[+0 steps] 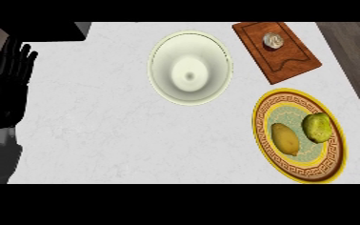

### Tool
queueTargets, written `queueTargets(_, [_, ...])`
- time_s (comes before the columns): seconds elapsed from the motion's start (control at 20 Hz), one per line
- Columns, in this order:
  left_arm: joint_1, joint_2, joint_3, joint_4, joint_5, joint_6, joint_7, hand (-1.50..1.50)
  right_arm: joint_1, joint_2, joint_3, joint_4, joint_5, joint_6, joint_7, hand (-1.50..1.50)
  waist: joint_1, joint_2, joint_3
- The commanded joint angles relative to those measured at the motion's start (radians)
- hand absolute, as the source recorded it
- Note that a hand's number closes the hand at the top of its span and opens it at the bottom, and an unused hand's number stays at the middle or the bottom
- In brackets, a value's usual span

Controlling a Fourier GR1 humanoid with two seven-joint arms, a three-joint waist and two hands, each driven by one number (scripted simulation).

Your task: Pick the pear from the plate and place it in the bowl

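Note:
A green pear (318, 127) lies on the right side of a yellow-rimmed patterned plate (271, 106) at the counter's right. Beside it on the same plate is a yellow lemon (285, 138). A pale cream bowl (190, 68) stands upright in the middle at the back, with nothing inside it. My left hand (15, 74) rests open at the left edge, fingers up, far from the plate and the bowl. No right hand shows anywhere.
A brown wooden cutting board (295, 62) lies at the back right, above the plate, with a small round metal can (274, 40) on it. The white marble counter (98, 128) spreads between my left hand and the bowl.

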Motion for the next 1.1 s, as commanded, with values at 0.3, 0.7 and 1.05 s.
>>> queueTargets(0.3, [-0.012,-0.046,0.022,0.003,-0.04,-0.027,0.003,0.0,-0.061,-0.004,-0.029,0.069,0.099,0.176,0.086,-1.5,0.016,0.001,0.001])
queueTargets(0.7, [0.02,-0.063,0.06,-0.023,-0.065,-0.064,0.022,0.0,-0.233,0.088,0.036,0.232,0.254,0.186,0.051,-1.5,0.02,0.001,0.001])
queueTargets(1.05, [-0.06,-0.104,0.066,0.06,-0.097,-0.082,-0.008,0.0,-0.407,0.129,0.093,0.407,0.355,0.16,0.075,-1.5,0.02,0.002,0.001])
